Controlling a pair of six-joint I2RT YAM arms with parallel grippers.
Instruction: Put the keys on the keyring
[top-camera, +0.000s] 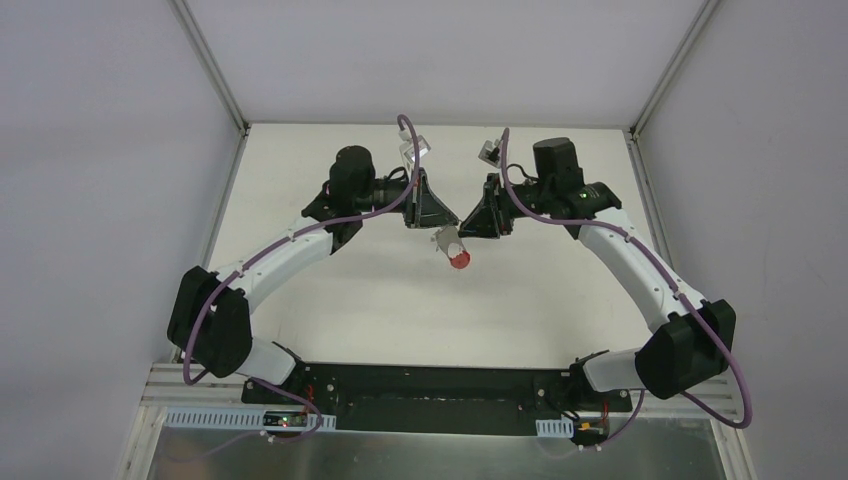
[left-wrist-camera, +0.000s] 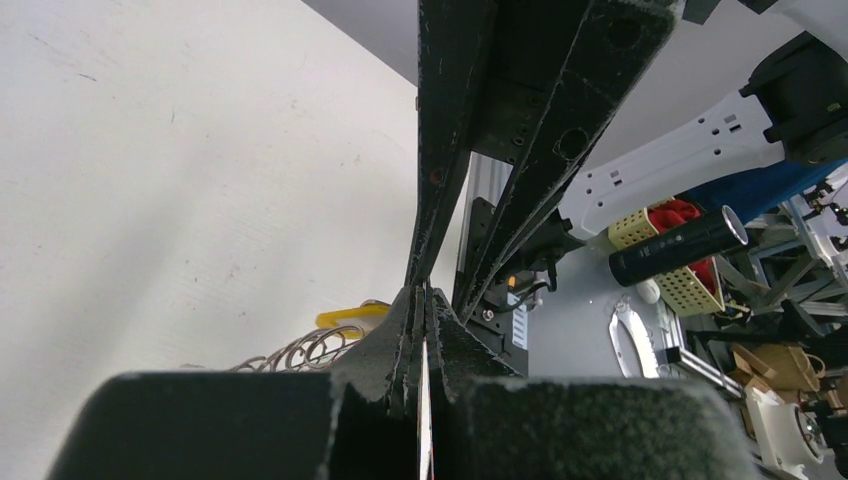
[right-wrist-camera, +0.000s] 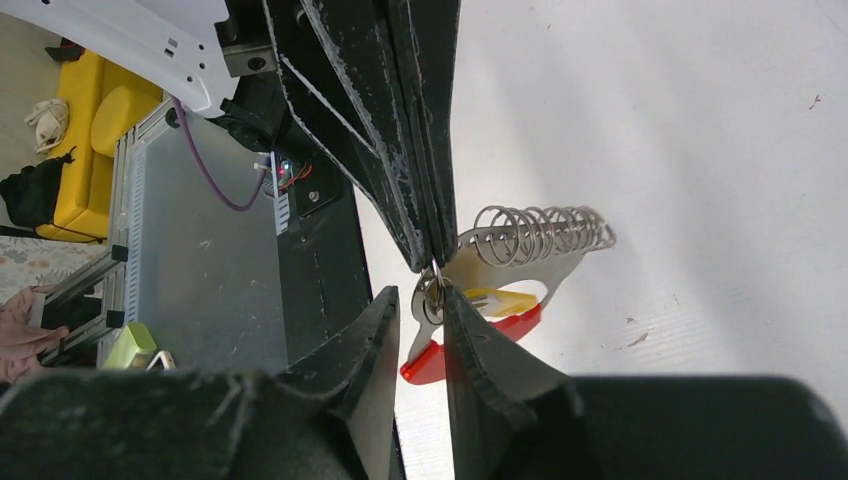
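From above, my two arms curve in from either side of the white table (top-camera: 350, 300) and my left pincer (top-camera: 450, 218) and right pincer (top-camera: 471, 220) meet tip to tip over its middle. The keys (top-camera: 449, 243) dangle just under that meeting point on the side toward my bases, pale metal above, with the red band (top-camera: 460, 261) at the lowest end. This view is too far off to show how either pair of jaws stands. My left wrist camera shows my left pincer's fingers (left-wrist-camera: 395, 345) pressed flat together, with only a thin bright edge of metal showing in the seam between them, so I have it clenched on the keys. My right pincer's dark fingers come down from the top of the view and end right at my left tips. To the left of them the loop-shaped heads fan out like a coil (left-wrist-camera: 305, 350), with a yellow tag (left-wrist-camera: 350, 316) just above. Beyond the table edge there is blurred clutter. In my right wrist camera my right pincer's fingers (right-wrist-camera: 480, 350) stand a narrow gap apart, released. A small metal ring (right-wrist-camera: 432, 288) sits in that gap, close against one pad, with daylight showing between it and the other. My left pincer's closed tips come down from above and end right on the ring. The fanned loops (right-wrist-camera: 540, 232) spread out to the right over the table. The yellow tag (right-wrist-camera: 505, 300) and the red band (right-wrist-camera: 470, 345) lie beneath them, just beside my right finger.
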